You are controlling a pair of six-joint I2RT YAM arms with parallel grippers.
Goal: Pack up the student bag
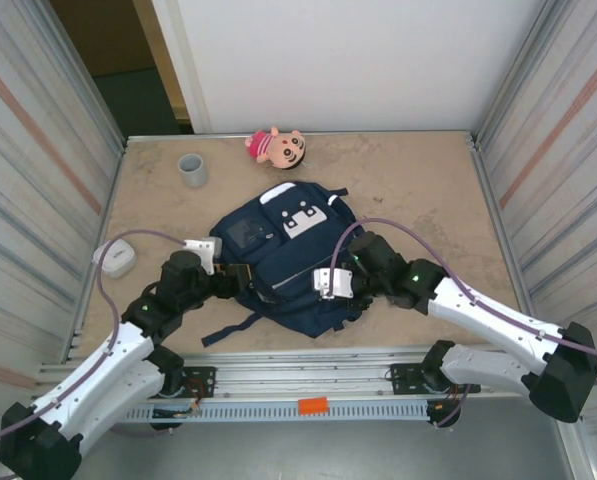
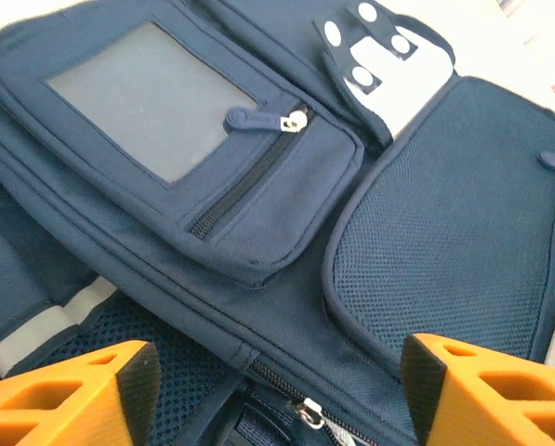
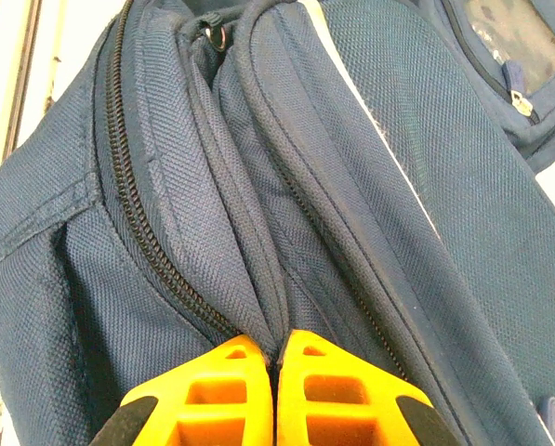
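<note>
A lab robot cell: tan table [image 1: 418,190] walled by ribbed panels [image 1: 38,170], aluminium mounting rail [image 1: 278,385] in front

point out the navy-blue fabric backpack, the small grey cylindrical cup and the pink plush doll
navy-blue fabric backpack [image 1: 283,262], top external view, on its front panel
small grey cylindrical cup [image 1: 192,173], top external view, on its outer wall
pink plush doll [image 1: 275,148], top external view, where head meets body

The student bag [image 1: 283,260] lies mid-tabletop [image 1: 418,200], toward the near edge. A cup [image 1: 192,170] stands near the far-left corner, a doll [image 1: 276,147] lies at the far edge, and a small case [image 1: 116,258] lies by the left edge.
</note>
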